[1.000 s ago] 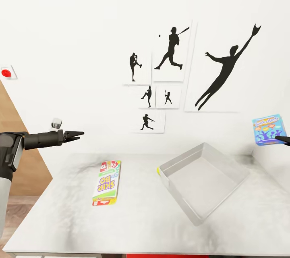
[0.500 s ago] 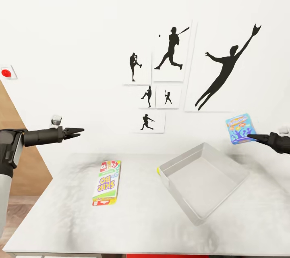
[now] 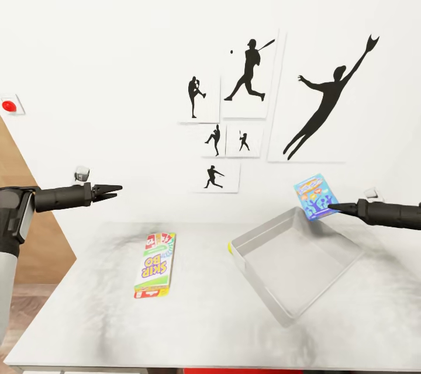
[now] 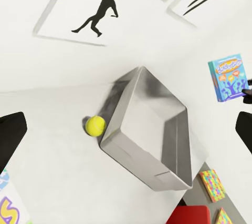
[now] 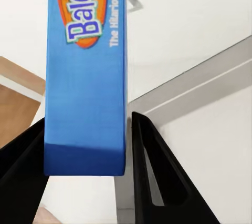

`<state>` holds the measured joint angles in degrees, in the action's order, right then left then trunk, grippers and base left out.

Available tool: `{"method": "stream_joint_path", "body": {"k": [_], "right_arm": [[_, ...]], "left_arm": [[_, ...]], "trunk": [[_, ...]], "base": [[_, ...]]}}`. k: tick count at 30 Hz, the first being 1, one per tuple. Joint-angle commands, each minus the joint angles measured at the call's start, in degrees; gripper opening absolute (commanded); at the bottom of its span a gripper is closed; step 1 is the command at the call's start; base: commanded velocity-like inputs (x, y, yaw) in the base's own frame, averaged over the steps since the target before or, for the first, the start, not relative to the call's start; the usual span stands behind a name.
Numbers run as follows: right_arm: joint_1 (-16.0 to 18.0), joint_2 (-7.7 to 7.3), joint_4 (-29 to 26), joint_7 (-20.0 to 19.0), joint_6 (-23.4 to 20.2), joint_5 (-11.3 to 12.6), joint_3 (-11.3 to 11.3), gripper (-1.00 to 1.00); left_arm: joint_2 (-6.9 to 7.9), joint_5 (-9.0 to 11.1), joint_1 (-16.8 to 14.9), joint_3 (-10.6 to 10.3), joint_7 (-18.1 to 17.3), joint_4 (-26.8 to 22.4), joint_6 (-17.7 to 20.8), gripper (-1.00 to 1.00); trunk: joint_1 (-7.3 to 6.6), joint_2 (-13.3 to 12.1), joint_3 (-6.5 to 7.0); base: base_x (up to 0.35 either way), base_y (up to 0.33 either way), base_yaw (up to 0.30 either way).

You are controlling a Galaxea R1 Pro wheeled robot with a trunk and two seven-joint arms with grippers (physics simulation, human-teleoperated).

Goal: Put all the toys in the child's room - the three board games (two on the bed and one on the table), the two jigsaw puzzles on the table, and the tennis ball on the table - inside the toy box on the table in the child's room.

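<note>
Right end effector carried blue board game leftward over toy box

**Layout on and over the table**

Table fills the lower half of the head view, wall behind it. Toy box sits on the table, right of centre, turned at an angle. Skip-Bo board game lies flat on the table, left of centre, well apart from the box. Tennis ball rests on the table touching the box's outer wall, seen in the left wrist view. 2 jigsaw puzzles lie beyond the box's far corner there. Right gripper holds a second board game in the air above the box's rear right rim. Left gripper is at mid-left, above the table's left rear edge. Silhouette pictures hang on the wall, upper centre.
</note>
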<state>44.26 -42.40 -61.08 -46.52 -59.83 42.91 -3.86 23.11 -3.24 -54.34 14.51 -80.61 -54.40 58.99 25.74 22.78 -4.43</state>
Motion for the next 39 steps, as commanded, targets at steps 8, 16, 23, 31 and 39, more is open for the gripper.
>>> {"method": "stream_joint_path", "body": {"k": [8, 16, 23, 31, 39], "right_arm": [[-0.04, -1.08, 1.15, -1.69, -0.17, -0.42, -0.33, -1.00], [0.38, -1.00, 1.75, -1.82, -0.17, -1.17, -0.41, -1.00], [0.70, 0.09, 1.96, -1.82, -0.17, -8.14, -0.33, -1.00], [0.78, 2.66, 3.64, -1.82, -0.17, -11.21, -0.35, -1.00], [0.91, 3.67, 3.93, -1.77, -0.17, -12.24, -0.36, -1.00]], "left_arm": [[-0.07, -0.28, -0.29, 0.08, -0.42, -0.01, 0.60, 1.00], [-0.08, -0.28, -0.41, 0.08, -0.42, -0.01, 0.60, 1.00], [-0.01, -0.19, -0.47, 0.01, -0.54, -0.01, 0.60, 1.00], [-0.04, -0.06, -1.78, 0.05, -4.76, -0.06, 0.60, 1.00], [0.00, -0.10, -3.24, -0.01, -9.39, -0.08, 0.60, 1.00]], "trunk": [[0.04, 0.14, -0.40], [0.04, 0.14, -1.10], [0.04, 0.14, -1.76], [0.04, 0.14, -2.51], [0.04, 0.14, -3.27]], "base": [[0.000, 0.000, 0.000], [0.000, 0.000, 0.000], [0.000, 0.000, 0.000], [0.000, 0.000, 0.000], [0.000, 0.000, 0.000]]}}
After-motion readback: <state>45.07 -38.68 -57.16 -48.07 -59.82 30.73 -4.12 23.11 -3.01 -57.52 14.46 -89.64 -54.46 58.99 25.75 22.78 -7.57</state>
